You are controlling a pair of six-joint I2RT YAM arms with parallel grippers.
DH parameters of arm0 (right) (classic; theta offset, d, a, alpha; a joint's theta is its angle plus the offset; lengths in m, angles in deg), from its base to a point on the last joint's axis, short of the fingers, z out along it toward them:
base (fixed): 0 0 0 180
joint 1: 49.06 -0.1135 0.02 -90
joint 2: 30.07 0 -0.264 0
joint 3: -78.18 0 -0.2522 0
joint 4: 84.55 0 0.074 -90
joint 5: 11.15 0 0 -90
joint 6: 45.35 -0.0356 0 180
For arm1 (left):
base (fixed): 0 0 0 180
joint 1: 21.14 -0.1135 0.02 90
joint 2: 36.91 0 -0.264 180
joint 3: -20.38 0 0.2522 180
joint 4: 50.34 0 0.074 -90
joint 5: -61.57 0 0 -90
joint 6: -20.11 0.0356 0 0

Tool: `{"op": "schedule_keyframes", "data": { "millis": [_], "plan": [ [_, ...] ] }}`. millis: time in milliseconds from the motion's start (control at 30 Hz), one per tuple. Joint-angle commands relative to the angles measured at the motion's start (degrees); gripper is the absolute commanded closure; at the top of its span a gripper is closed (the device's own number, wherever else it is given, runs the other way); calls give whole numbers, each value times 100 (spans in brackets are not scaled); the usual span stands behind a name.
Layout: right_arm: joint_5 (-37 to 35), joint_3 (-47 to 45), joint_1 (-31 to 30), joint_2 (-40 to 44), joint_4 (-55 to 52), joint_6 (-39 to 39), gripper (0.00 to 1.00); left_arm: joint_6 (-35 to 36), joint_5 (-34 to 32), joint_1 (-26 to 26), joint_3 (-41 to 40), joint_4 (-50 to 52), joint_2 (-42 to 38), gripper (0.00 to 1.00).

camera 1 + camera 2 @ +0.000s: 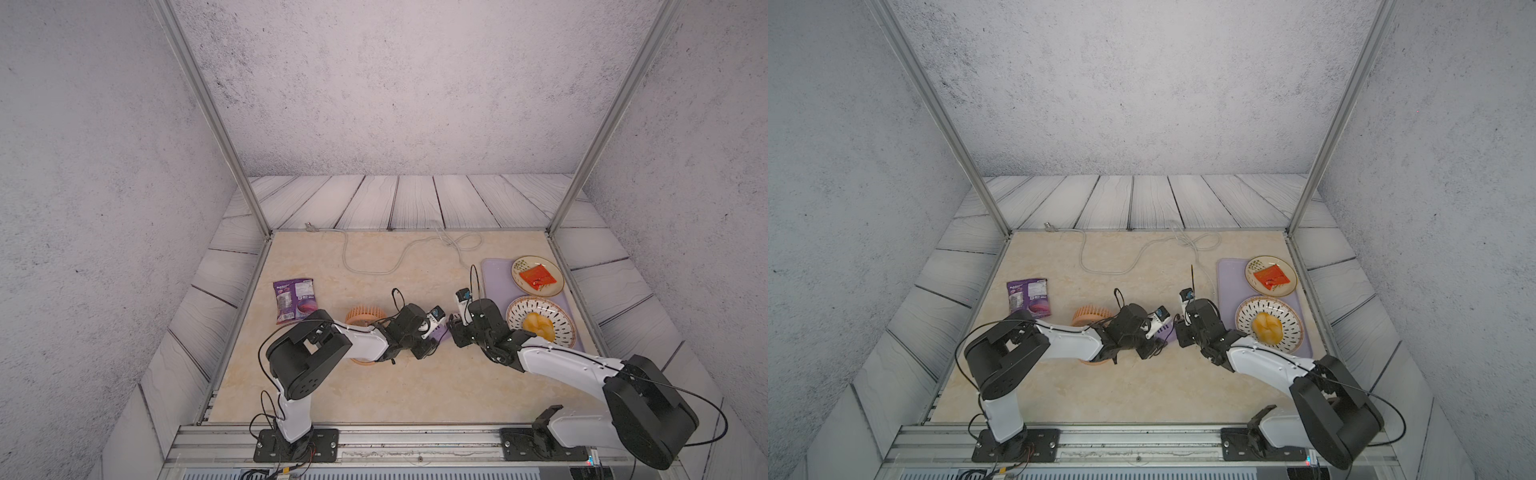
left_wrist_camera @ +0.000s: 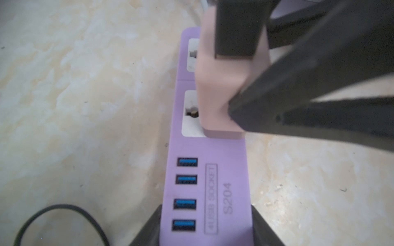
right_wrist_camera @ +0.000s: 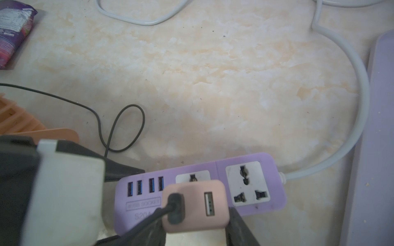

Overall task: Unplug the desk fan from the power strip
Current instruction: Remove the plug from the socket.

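Surface: beige marbled tabletop (image 1: 374, 382) is lying under everything we are looking at, with grey speckled walls standing round it.
Power strip: the power strip (image 2: 232, 166) is lying flat near the middle of the tabletop, between the two arms, showing us four blue USB ports and two white sockets.
Left gripper: the left gripper (image 2: 205, 207) is squeezing the strip's USB end, one finger pressing against each long side.
Plug: the plug (image 3: 194, 191), pinkish beige, is sitting over the socket next to the USB ports. We cannot tell whether its pins are seated.
Right gripper: the right gripper (image 3: 196, 213) is pinching the plug from two opposite sides, its jaws pressing tight on it.
Black cord: the black cord (image 3: 174, 209) is leaving the plug's face beside a small USB port, and we are seeing it looping on the tabletop towards the fan.
Desk fan: the desk fan (image 1: 359, 318) is resting on the left arm's side of the strip, partly hiding under that arm in both top views.
Grey-white cord: the grey-white cord (image 3: 360, 85) is curving away from the strip's socket end.
Tray: the lavender tray (image 1: 494, 274) is lying on the right arm's side, near the strip but apart, carrying two plates.
Snack packet: the purple snack packet (image 1: 293, 299) is lying beyond the fan, well apart from the strip.
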Motion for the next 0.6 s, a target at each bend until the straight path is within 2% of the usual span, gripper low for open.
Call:
{"op": "schedule_keyframes", "data": {
  "millis": [0,567],
  "plan": [
    [279,185,-110,-15,3,-91,87,126,-183,-37,270,-99,123,100],
    [351,280,-129,-224,-30,251,87,-13,-78,-161,242,-245,323,100]
  ]
}}
